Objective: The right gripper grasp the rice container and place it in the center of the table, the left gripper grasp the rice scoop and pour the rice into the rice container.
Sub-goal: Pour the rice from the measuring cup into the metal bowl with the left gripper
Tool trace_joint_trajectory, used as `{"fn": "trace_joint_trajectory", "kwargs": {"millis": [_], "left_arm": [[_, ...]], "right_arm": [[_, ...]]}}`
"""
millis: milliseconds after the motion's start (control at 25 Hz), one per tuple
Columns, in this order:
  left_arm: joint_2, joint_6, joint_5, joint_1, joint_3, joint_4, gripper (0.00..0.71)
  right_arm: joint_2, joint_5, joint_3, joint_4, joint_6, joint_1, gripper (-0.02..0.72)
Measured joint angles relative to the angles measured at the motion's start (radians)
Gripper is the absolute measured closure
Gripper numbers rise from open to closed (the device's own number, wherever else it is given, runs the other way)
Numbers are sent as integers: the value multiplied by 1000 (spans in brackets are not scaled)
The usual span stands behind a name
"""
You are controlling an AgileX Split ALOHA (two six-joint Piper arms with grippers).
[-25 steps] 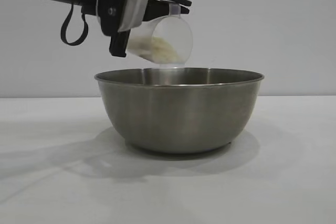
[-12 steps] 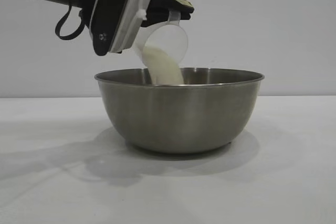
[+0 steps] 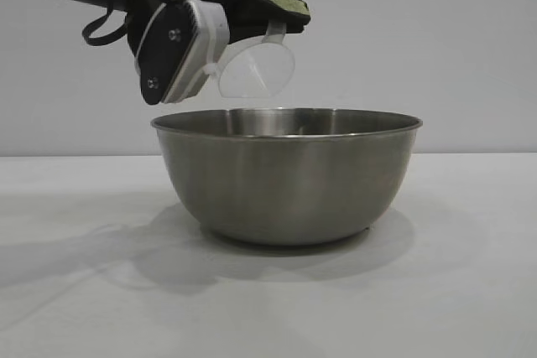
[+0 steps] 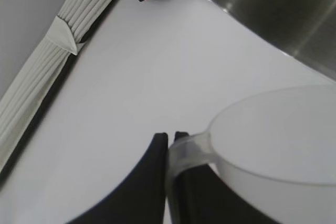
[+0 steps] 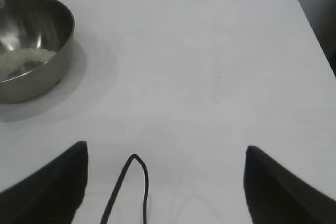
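Item: my left gripper (image 3: 281,18), clenched on the loop handle of the small translucent plastic rice scoop (image 3: 256,70), tipped over the large round steel rice container (image 3: 287,175) mid-table. Rice (image 5: 23,60) lies inside. Pour looks finished; next, level the scoop. My right gripper (image 5: 165,182): parked, spread, empty.

A big white table (image 3: 470,291) is seen, flat and plain. One thing is set right on it: the rice container (image 3: 285,175), a round shiny metal bowl, standing upright. A soft grey shadow is thrown on the table around the bowl's base. In the right wrist view, the bowl (image 5: 31,45) is set well away from the table's far corner (image 5: 283,9).
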Motion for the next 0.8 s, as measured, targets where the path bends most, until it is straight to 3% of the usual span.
{"fn": "trace_joint_trajectory", "kwargs": {"millis": [560, 800], "left_arm": [[0, 0, -5, 0, -2, 20, 710], [0, -195, -106, 0, -2, -68, 710]], "right_arm": [[0, 0, 0, 0, 0, 0, 182], [0, 0, 0, 0, 0, 0, 182]]}}
